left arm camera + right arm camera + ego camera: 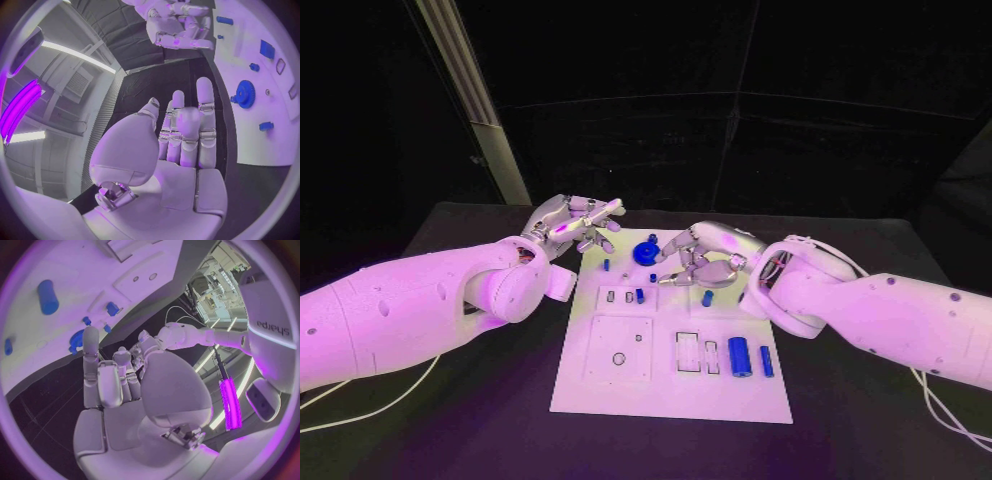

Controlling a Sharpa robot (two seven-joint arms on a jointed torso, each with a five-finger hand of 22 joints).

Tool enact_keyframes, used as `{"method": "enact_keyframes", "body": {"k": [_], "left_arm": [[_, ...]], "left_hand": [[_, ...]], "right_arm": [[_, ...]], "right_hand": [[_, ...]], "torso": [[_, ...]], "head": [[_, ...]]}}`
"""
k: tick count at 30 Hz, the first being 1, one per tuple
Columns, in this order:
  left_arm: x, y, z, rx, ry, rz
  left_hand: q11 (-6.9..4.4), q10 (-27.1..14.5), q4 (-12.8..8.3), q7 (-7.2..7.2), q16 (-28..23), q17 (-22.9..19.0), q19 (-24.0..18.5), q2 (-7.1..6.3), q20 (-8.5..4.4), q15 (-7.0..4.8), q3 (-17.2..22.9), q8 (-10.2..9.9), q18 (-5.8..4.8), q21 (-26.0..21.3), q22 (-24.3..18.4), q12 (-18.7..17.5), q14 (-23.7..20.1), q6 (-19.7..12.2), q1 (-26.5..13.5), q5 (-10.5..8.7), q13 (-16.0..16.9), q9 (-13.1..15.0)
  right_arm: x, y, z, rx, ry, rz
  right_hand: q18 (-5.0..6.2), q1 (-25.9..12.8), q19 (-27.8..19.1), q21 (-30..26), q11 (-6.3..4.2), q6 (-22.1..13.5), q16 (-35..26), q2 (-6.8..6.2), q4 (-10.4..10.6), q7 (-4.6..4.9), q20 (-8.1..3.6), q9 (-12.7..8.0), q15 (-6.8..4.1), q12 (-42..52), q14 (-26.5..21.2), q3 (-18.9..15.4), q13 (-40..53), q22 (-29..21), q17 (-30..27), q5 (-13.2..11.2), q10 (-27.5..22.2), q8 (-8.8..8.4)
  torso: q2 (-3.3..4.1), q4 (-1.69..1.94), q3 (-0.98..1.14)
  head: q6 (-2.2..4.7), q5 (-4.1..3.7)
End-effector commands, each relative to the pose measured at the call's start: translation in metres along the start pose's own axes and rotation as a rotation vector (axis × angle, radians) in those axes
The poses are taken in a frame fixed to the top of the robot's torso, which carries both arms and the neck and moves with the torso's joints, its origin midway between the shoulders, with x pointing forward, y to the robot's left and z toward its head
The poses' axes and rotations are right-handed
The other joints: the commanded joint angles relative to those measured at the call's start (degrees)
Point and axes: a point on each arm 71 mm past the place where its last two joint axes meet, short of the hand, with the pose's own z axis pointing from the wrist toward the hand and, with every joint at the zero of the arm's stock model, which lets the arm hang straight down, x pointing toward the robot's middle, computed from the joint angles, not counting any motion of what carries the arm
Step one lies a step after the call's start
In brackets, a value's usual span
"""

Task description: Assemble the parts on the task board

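The white task board [672,395] lies in the middle of the table. A blue gear [646,252] sits near its far edge, with small blue pieces [640,295] around the middle and two blue cylinders [740,356] at the near right. My left hand [578,222] hovers over the board's far left corner, fingers straight and apart [181,145], holding nothing; the gear [245,94] lies to the right of its fingertips. My right hand [704,258] hangs over the far right of the board, fingers bent down beside the gear. Its palm [119,385] shows nothing in it.
White cables [946,410] trail over the black table on the right, and another cable [372,400] on the left. A silver post [470,100] stands at the back left. Empty slots [620,358] mark the board's near left.
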Motion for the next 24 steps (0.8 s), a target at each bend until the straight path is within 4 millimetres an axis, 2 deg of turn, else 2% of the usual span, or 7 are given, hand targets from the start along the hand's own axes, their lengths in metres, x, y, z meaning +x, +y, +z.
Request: {"method": "enact_keyframes", "body": {"k": [1,4,8,12,14,17,24], "left_arm": [[0.006,0.010,0.001,-0.239,0.198,0.215],[0.004,0.010,0.003,-0.374,0.279,0.354],[0.005,0.009,0.006,-0.510,0.348,0.585],[0.008,0.005,0.014,-0.609,0.360,0.785],[0.010,0.005,0.018,-0.643,0.363,0.839],[0.017,0.007,0.025,-0.703,0.372,0.920],[0.036,0.014,0.039,-0.786,0.380,1.027]], "left_hand": [[-0.88,1.8,2.0,-1.15,14.7,16.9,4.1,-0.26,-1.28,-0.64,-2.6,1.1,-1.02,13.6,15.5,5.3,4.9,1.0,-2.7,0.08,4.7,0.8],[-1.49,-0.6,4.3,-1.16,19.5,23.0,4.8,1.37,-1.54,-0.93,-5.2,3.0,-2.42,23.3,27.0,12.6,5.0,1.2,-5.3,0.08,11.7,2.2],[-1.81,-3.1,4.3,-1.88,21.9,26.3,6.3,3.01,-1.73,-1.29,-7.8,6.1,-3.70,31.8,38.0,23.1,5.6,1.2,-6.3,0.12,21.7,4.4],[-2.43,-3.4,4.2,-2.72,23.3,28.3,9.2,4.60,-1.93,-2.11,-10.6,10.5,-5.43,39.5,49.2,37.3,6.1,0.4,-7.0,0.39,35.8,7.9],[-2.45,-3.9,4.3,-2.76,23.3,28.3,9.9,4.80,-1.97,-2.18,-11.4,11.5,-5.90,41.2,52.0,39.0,6.1,-0.2,-7.2,0.11,37.6,8.8],[-2.46,-4.9,4.4,-2.88,23.3,28.3,10.3,4.97,-2.07,-2.18,-13.1,13.6,-6.11,42.4,53.7,40.9,6.1,-1.4,-7.9,0.06,39.5,10.8],[-2.74,-5.1,4.3,-3.34,23.3,28.3,11.4,5.16,-2.27,-2.49,-15.9,17.9,-6.71,44.5,57.5,43.9,6.1,-3.2,-8.2,0.01,42.5,15.0]], "right_arm": [[-0.017,-0.004,-0.010,-0.007,0.019,0.307],[-0.040,-0.014,-0.020,0.021,-0.029,0.399],[-0.065,-0.025,-0.032,0.043,-0.098,0.484],[-0.081,-0.035,-0.039,0.060,-0.149,0.522],[-0.084,-0.038,-0.040,0.064,-0.161,0.528],[-0.089,-0.042,-0.041,0.072,-0.179,0.534],[-0.092,-0.045,-0.040,0.082,-0.193,0.512]], "right_hand": [[0.40,1.8,-1.7,-4.2,-0.31,0.8,-13.0,1.13,-0.2,-0.18,0.01,0.1,-0.12,-9.4,-4.8,-0.3,-9.7,-2.5,-14.7,-0.6,-5.6,0.78],[0.24,3.8,-3.9,-9.8,-0.06,1.7,-29.8,1.91,-1.0,-0.07,0.47,0.0,0.17,-17.5,-10.5,0.2,-15.3,-5.7,-29.7,-2.6,-6.3,1.13],[0.17,5.0,-5.9,-16.9,0.69,2.8,-41.4,2.17,-1.1,0.46,1.69,-0.2,1.39,-30.7,-12.8,0.9,-25.4,-9.9,-34.2,-3.2,-4.9,0.61],[0.05,5.4,-9.8,-24.7,2.21,3.7,-53.6,1.97,-0.9,1.50,4.03,-0.3,3.51,-41.3,-16.7,1.6,-35.1,-14.3,-40.4,-3.1,-1.8,-0.44],[0.65,5.1,-8.8,-27.6,2.17,4.4,-58.1,2.15,-0.8,1.29,4.62,-0.2,4.62,-45.5,-14.9,1.8,-39.7,-16.1,-43.3,-3.0,0.7,-1.04],[0.29,5.0,-7.2,-30.2,2.32,4.8,-62.0,1.89,-1.3,1.69,4.83,-0.3,3.85,-48.8,-12.6,1.8,-43.6,-17.8,-45.9,-3.0,3.1,-1.87],[0.29,4.5,-5.5,-32.9,2.65,5.0,-65.9,1.78,-1.9,1.74,4.91,-0.3,4.05,-51.6,-10.7,1.6,-47.0,-19.6,-48.1,-2.4,4.7,-2.89]], "torso": [[-0.55,-0.36,0.17],[-0.99,-0.54,0.28],[-1.42,-0.75,0.53],[-1.79,-0.92,0.77],[-2.02,-0.96,0.90],[-2.34,-1.05,1.10],[-2.71,-1.23,1.39]], "head": [[-0.16,0.36],[-0.45,0.57],[-0.56,0.86],[-0.67,1.28],[-0.85,1.40],[-1.04,1.64],[-1.20,2.08]]}}
